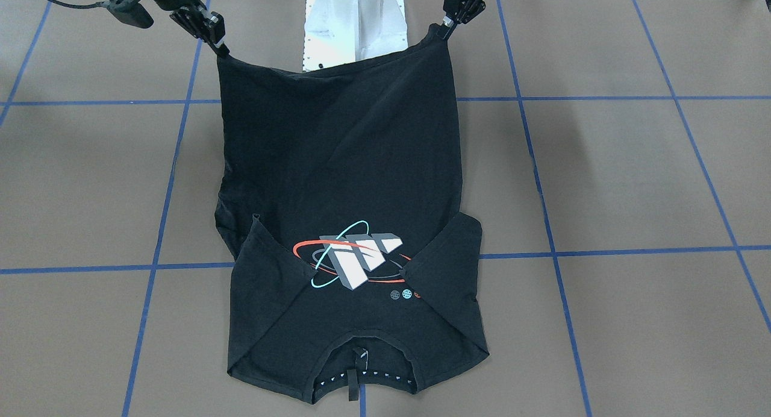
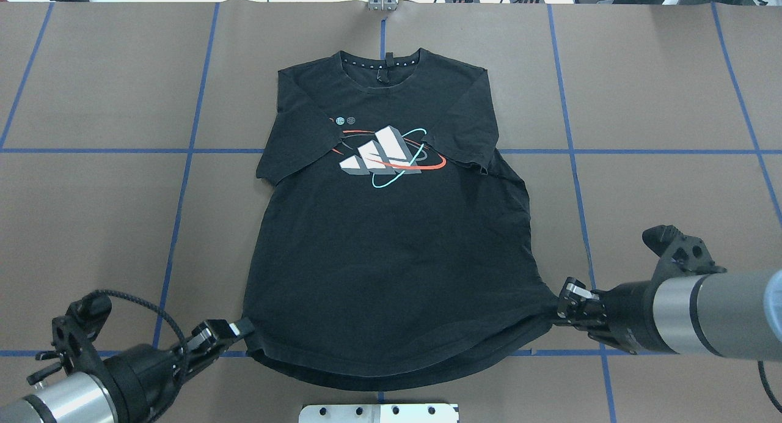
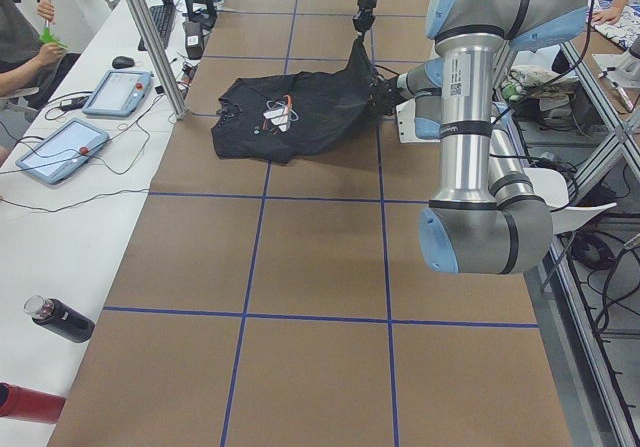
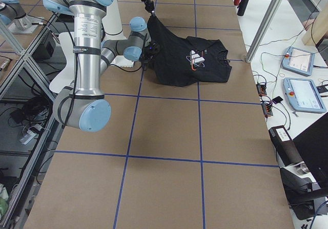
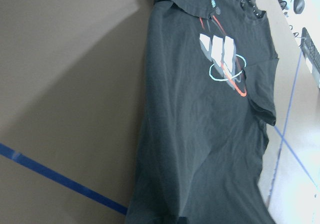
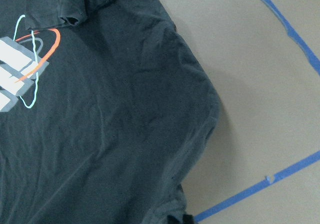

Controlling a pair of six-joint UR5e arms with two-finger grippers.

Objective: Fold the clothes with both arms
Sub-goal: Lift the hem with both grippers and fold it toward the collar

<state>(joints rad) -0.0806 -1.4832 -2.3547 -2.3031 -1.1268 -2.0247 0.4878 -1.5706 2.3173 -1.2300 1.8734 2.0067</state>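
Observation:
A black T-shirt (image 2: 391,227) lies print side up on the brown table, its collar (image 2: 382,65) at the far edge and both sleeves folded in over the chest beside the orbit logo (image 2: 388,157). My left gripper (image 2: 237,331) is shut on the left hem corner. The right hem corner is pinched in my right gripper (image 2: 561,302), which is also shut. In the front-facing view the hem edge hangs stretched and lifted between the left gripper (image 1: 446,30) and the right gripper (image 1: 221,48). Both wrist views show the shirt (image 5: 210,134) (image 6: 100,134) and the table, no fingers.
The white pedestal base (image 2: 379,412) stands just behind the lifted hem. Blue tape lines (image 2: 91,150) grid the brown table. A side bench holds tablets (image 3: 60,147) and bottles (image 3: 60,319), with a person's arm (image 3: 25,52) and a metal post (image 3: 150,42) near it.

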